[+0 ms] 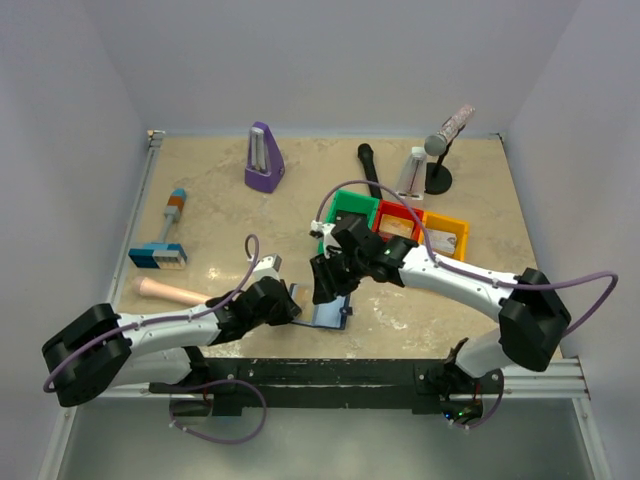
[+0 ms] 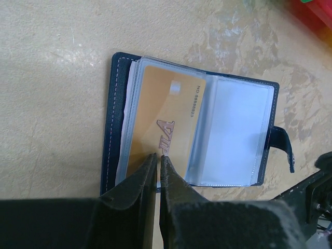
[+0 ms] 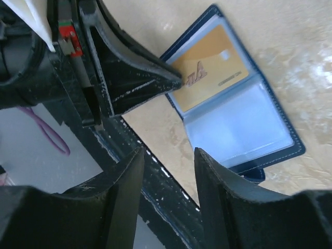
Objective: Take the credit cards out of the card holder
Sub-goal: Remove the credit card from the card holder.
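On the table [image 1: 200,190], left jaws press the holder [image 2: 116,129] steady; right jaws hover spread, ready for the card [image 2: 161,104].

Bright, soft light falls from above. Shadows on the surface [image 1: 210,230] are faint. The clear pockets of the card holder [image 2: 236,132] shine a little. Up close, the left claw [image 2: 158,157] and right claw [image 3: 169,153] look dark and fuzzy.
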{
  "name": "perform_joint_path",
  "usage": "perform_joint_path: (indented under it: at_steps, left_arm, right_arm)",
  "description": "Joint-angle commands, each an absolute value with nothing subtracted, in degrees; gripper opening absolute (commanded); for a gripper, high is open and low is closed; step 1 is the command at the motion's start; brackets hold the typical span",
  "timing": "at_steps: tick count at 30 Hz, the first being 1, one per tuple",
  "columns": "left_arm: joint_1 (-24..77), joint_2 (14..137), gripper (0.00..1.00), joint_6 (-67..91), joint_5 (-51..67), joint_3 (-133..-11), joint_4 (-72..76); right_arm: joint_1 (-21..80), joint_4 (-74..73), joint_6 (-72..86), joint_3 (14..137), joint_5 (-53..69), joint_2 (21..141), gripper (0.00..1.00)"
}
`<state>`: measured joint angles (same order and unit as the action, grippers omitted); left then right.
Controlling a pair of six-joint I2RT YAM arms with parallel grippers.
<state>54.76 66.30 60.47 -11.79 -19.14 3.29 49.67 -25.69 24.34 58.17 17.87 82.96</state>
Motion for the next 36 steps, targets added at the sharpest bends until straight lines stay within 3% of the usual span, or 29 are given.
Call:
perform_joint_path:
  at_steps: [1, 9, 14, 23, 36]
  left_arm:
    - [54.49, 64.34, 0.12, 59.33, -13.89, -19.51, 0.18]
    - [54.49, 62.67, 0.13, 59.59, -14.24, -19.42, 0.18]
    - [54.67, 61.53, 0.13, 59.5, -13.89, -19.86, 0.18]
    - [54.58, 62.75, 0.13, 58.8, -11.95, -20.3, 0.61]
    - [54.58, 62.14, 0.13, 58.18, -11.51, -19.78, 0.09]
  right_arm:
    - [50.71, -24.96, 22.33, 56.96, 22.76, 84.02, 0.47]
    - [54.84, -25.66, 19.25, 52.47, 22.15, 82.09, 0.22]
    - [56.6, -27.06, 20.03, 51.77, 18.91, 84.98, 0.15]
    - [56.51, -30.76, 20.48, 54.49, 16.43, 93.07, 0.16]
    - [52.47, -31.2, 21.01, 54.05, 12.74, 93.52, 0.2]
